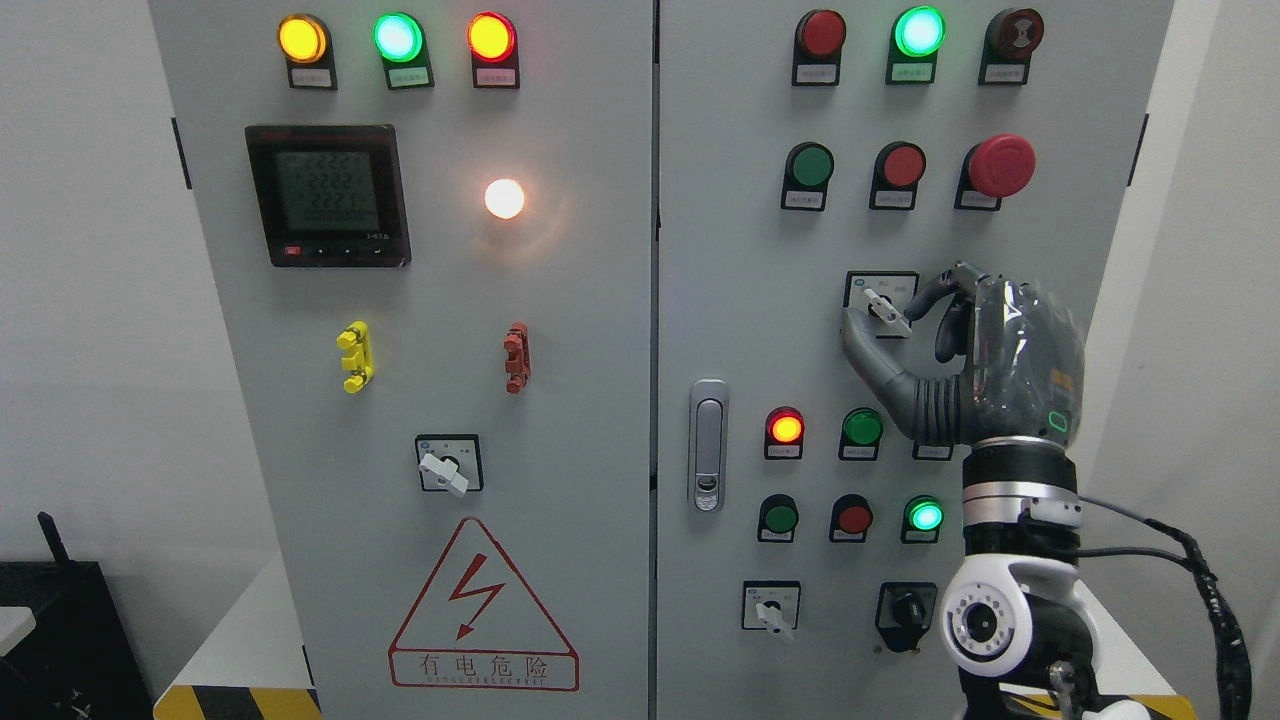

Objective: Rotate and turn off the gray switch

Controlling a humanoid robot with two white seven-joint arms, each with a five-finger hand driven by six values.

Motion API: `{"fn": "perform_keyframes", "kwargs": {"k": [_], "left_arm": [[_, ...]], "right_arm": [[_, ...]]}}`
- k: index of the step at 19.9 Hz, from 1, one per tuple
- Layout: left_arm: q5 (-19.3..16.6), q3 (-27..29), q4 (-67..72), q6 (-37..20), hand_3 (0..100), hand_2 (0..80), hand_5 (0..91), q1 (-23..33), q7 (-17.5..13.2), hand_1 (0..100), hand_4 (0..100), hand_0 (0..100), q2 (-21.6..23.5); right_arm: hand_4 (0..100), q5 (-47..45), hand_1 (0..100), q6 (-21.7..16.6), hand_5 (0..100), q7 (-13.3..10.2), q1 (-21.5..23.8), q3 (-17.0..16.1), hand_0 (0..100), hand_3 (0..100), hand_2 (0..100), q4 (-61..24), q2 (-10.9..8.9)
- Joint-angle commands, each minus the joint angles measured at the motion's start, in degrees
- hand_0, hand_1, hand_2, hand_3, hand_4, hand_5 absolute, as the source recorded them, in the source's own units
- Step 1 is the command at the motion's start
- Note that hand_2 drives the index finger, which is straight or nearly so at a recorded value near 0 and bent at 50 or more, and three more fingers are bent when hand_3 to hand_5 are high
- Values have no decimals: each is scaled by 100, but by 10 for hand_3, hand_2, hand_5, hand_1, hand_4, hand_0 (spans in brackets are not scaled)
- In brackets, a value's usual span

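The gray switch (886,312) sits on the cabinet's right door (740,300), below the red mushroom button (1000,166), its lever tilted. The right hand (975,360) pinches it, thumb beneath and curled fingers (935,290) beside the lever

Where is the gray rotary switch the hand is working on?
Head view: gray rotary switch on the right cabinet door, below the red mushroom button, pinched by the right hand.
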Motion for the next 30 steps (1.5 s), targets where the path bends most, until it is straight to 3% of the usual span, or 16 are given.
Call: {"fn": "perform_keyframes", "kwargs": {"k": [1, 30], "left_arm": [[0, -9, 79, 2, 0, 0, 0, 0, -8, 389, 0, 120, 0], [0, -9, 79, 2, 0, 0, 0, 0, -8, 389, 0, 120, 0]], "right_arm": [[935, 51, 458, 0, 1000, 3, -15, 9, 101, 980, 626, 51, 4], [936, 51, 471, 105, 1000, 3, -85, 35, 226, 983, 652, 95, 4]]}}
